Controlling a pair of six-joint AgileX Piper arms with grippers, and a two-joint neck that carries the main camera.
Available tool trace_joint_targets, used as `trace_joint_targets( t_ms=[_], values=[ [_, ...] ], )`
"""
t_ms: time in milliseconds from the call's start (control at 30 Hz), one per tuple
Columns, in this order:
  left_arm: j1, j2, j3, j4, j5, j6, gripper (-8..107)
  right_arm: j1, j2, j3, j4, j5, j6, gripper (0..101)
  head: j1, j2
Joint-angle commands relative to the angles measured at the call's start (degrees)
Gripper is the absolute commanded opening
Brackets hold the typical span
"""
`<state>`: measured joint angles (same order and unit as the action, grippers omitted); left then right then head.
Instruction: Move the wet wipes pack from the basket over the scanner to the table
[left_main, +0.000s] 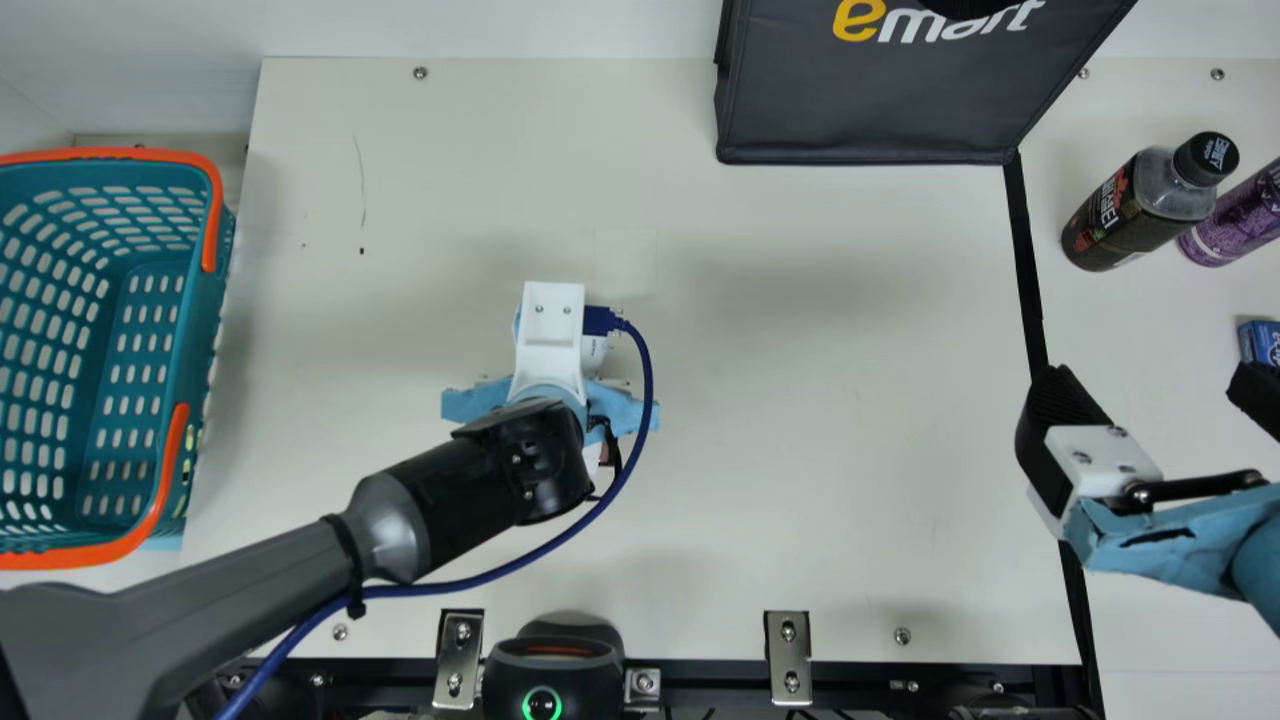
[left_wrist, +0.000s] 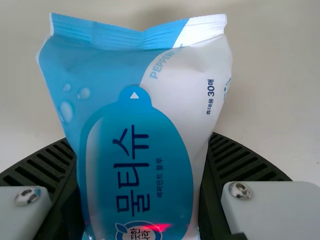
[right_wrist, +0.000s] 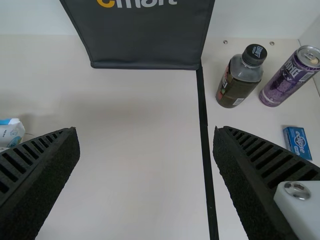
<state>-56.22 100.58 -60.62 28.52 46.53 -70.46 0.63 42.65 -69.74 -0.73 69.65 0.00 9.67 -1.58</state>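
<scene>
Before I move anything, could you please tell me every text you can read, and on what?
"emart": bag
"물티슈": wipes pack
"페퍼민트 블루": wipes pack
"휴대용 30매": wipes pack
"PEPPER…": wipes pack, its end unclear
Bottle, can, blue box: print too small to read surely

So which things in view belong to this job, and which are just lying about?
Job:
- blue-and-white wet wipes pack, held by the left gripper
- teal plastic basket, orange handles
- black scanner, green ring light
- cream table

Lying about:
- dark grey fabric bag
- dark bottle, black cap
- purple metal can
- small blue box
</scene>
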Motion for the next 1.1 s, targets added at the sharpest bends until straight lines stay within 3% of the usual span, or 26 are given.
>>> trace_joint_targets(
  t_ms=[0,633,867,1067],
  values=[
    [-0.04,-0.04,-0.03,-0.33,-0.48,0.22,-8,0.0,0.0,0.0,0.0,0.0,0.0,95,-1.75,0.0],
    [2.17,-2.48,2.3,-8.14,-11.04,2.45,-8,0.0,0.0,0.0,0.0,-0.08,0.0,95,-1.75,0.0],
    [2.73,-2.62,2.84,-13.39,-10.68,6.52,-8,0.0,0.0,0.0,0.0,-0.08,0.0,95,-1.75,0.0],
    [3.4,-2.36,2.12,-20.63,-7.27,13.43,-8,0.0,0.0,0.0,0.0,-0.08,0.0,95,-1.75,0.0]
  ],
)
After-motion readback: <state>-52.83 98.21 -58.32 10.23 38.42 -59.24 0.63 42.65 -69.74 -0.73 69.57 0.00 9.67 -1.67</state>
